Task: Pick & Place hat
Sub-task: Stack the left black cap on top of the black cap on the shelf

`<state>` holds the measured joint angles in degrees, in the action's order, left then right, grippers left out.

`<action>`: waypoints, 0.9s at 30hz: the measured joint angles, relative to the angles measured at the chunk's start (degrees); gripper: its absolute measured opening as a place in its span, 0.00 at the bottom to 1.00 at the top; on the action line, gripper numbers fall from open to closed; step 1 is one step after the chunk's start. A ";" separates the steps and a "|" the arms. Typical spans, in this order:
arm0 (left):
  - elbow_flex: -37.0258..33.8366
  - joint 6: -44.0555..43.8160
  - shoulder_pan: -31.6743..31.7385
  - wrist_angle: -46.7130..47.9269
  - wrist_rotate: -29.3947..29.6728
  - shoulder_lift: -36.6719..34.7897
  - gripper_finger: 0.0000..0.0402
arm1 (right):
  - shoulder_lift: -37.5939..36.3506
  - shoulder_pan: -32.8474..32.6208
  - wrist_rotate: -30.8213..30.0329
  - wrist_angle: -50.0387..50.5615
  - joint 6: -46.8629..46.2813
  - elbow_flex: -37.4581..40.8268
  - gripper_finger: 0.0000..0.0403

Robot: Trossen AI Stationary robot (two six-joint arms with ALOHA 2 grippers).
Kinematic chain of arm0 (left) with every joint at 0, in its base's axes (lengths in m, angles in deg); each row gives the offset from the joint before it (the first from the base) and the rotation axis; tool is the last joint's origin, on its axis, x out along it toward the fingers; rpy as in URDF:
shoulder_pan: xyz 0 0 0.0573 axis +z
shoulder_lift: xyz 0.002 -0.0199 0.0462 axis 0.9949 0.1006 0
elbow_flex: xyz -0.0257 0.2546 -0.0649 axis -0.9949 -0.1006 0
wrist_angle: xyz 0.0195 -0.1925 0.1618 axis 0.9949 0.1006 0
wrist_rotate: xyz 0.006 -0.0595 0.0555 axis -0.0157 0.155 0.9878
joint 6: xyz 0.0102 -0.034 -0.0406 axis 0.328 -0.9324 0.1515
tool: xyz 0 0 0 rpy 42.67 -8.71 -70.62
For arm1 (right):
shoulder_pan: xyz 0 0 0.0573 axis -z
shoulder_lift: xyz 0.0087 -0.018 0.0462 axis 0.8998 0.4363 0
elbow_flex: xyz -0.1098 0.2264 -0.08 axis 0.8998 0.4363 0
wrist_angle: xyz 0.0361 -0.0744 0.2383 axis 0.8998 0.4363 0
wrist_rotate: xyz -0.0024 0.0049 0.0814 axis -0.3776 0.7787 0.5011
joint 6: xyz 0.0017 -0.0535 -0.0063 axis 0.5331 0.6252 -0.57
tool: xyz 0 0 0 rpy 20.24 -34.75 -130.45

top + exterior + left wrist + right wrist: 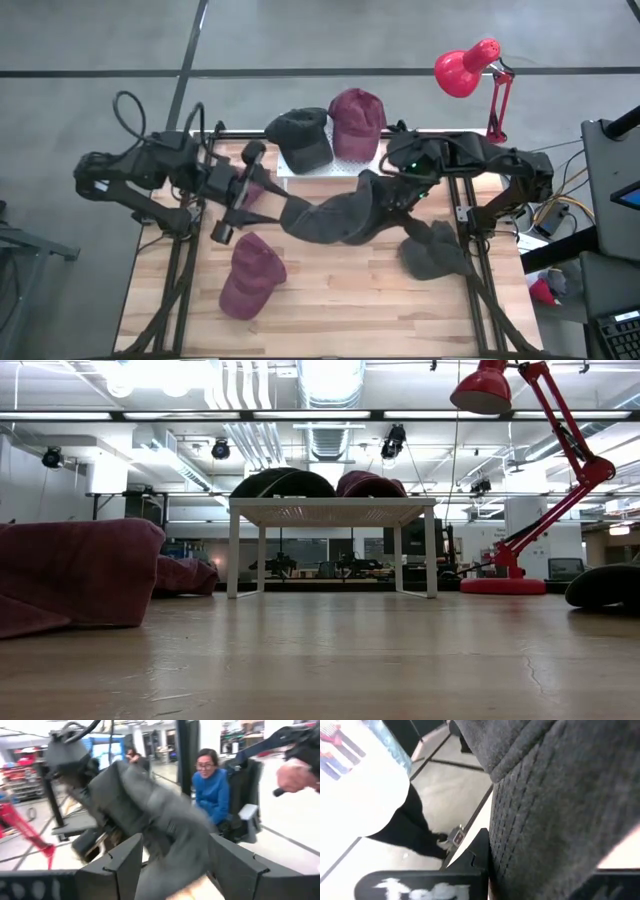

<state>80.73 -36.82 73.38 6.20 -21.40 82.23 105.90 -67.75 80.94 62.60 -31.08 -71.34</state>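
While the right gripper (385, 192) pinches the dark grey hat (335, 215) aloft just in front of the white rack (320, 163), the left gripper's (262, 192) fingers gape around its other end, apparently handing over.

From table level I see a small white stand (332, 512) with a dark hat (282, 483) and a maroon hat (368, 484) on top, a red lamp (520, 480) to its right, and another maroon hat (75, 572) close at left.

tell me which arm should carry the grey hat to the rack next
Right: its gripper is shut on the grey hat, beside the rack. The left gripper is open.
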 joint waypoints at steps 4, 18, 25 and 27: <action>0.04 -1.24 -0.40 -0.90 -0.63 1.70 0.56 | -0.02 -0.29 -0.09 -0.39 -1.97 2.18 0.02; 0.41 -11.55 -0.36 -2.19 -0.88 7.33 0.56 | -0.43 -0.57 -2.13 -3.02 -2.12 4.53 0.03; 3.94 -11.48 -0.36 2.05 4.53 6.08 0.56 | -1.41 -1.91 -3.35 -3.10 -1.96 4.34 0.03; 4.63 -11.83 -0.36 3.30 5.55 5.91 0.56 | -1.46 -1.91 -3.80 -3.08 -1.44 4.34 0.03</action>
<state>85.36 -48.65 73.03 9.50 -15.85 88.14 104.44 -69.66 77.14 59.51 -32.52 -66.99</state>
